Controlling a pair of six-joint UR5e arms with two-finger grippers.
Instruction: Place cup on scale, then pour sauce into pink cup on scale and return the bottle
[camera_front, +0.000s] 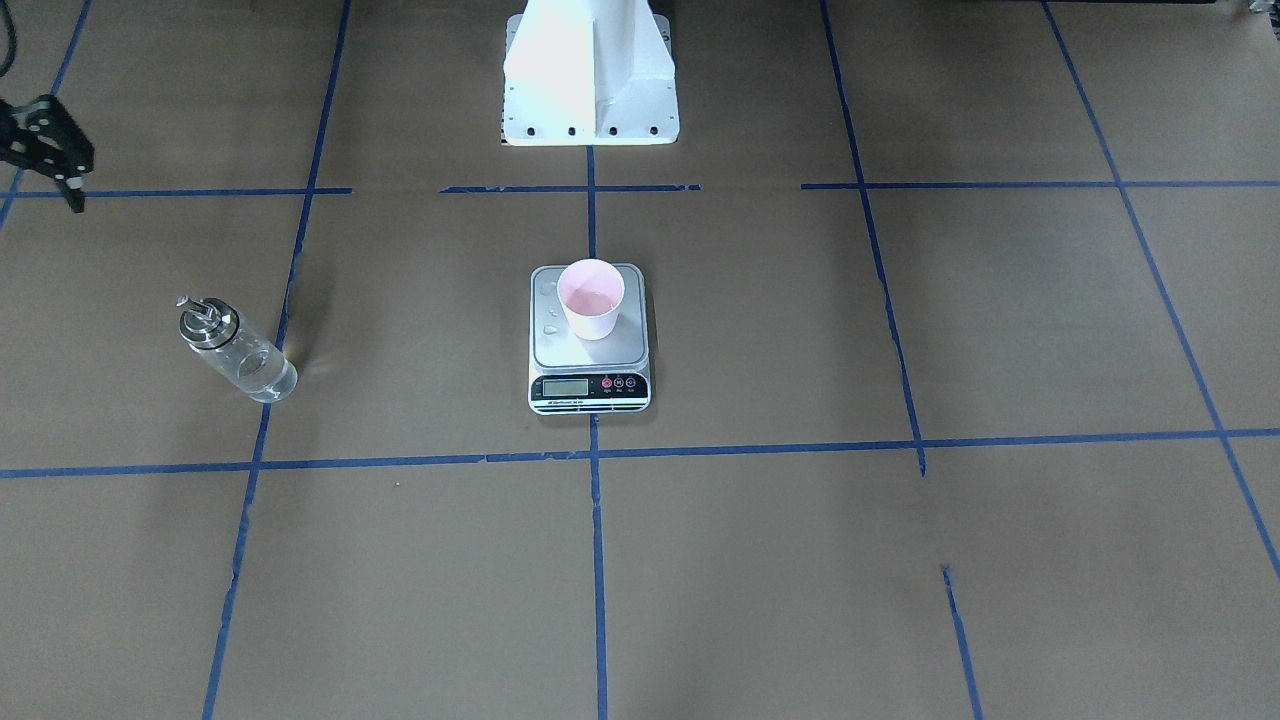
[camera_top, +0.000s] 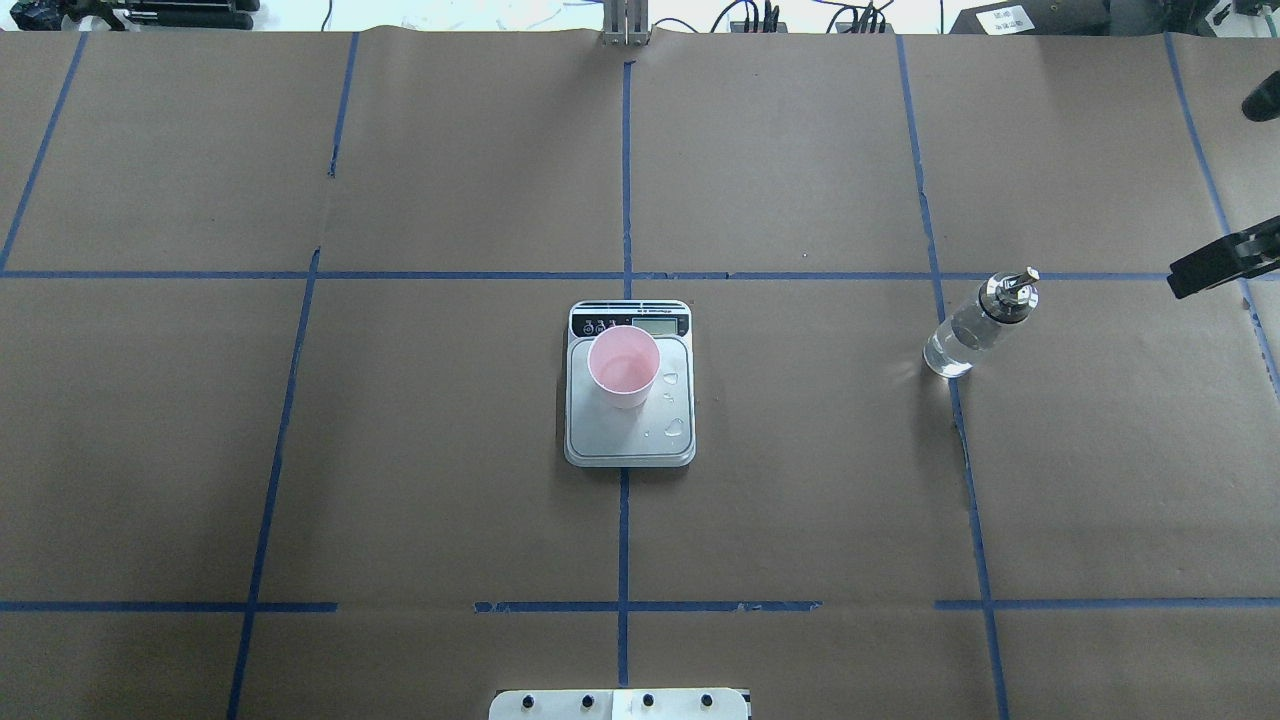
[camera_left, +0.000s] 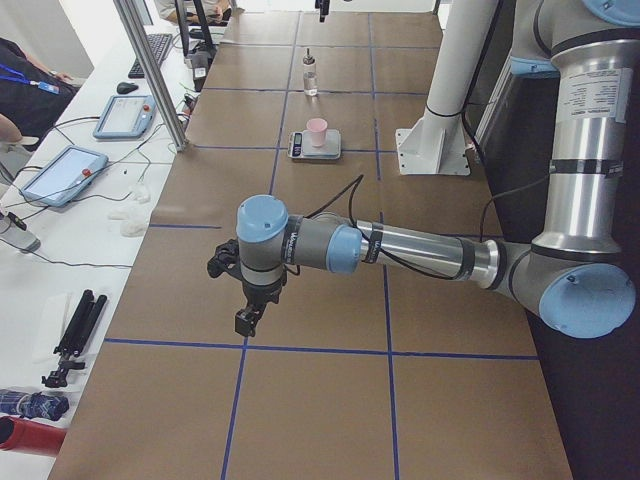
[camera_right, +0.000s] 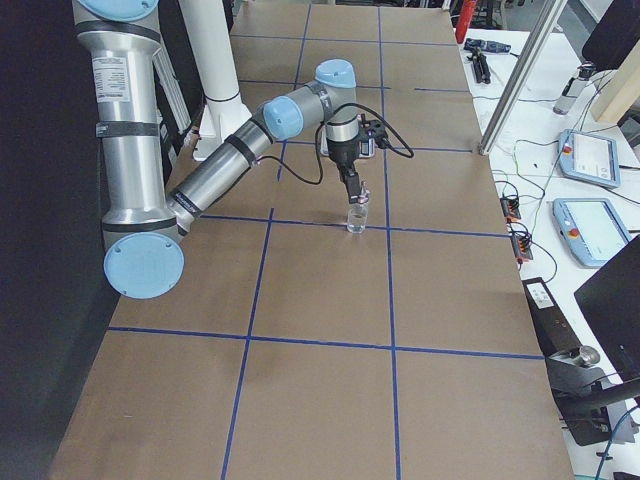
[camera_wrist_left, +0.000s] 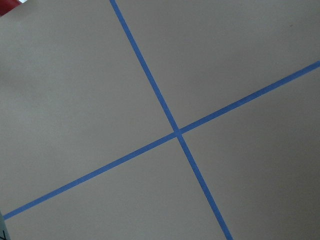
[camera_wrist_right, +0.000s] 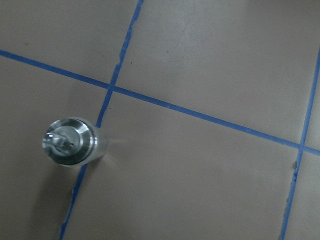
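The pink cup stands upright on the scale at the table's middle, with a little clear liquid inside. Drops lie on the platform. The glass bottle with its silver pourer cap stands upright on the paper on my right side, and clear sauce shows in its lower part. My right gripper hangs apart from the bottle, cropped at the frame edge, looks open and holds nothing. The right wrist view looks down on the cap. My left gripper hovers far from the scale and holds nothing; I cannot tell whether it is open or closed.
The white robot pedestal stands behind the scale. Blue tape lines cross the brown paper. A side table with tablets and cables runs along the far edge. A metal post rises at that edge.
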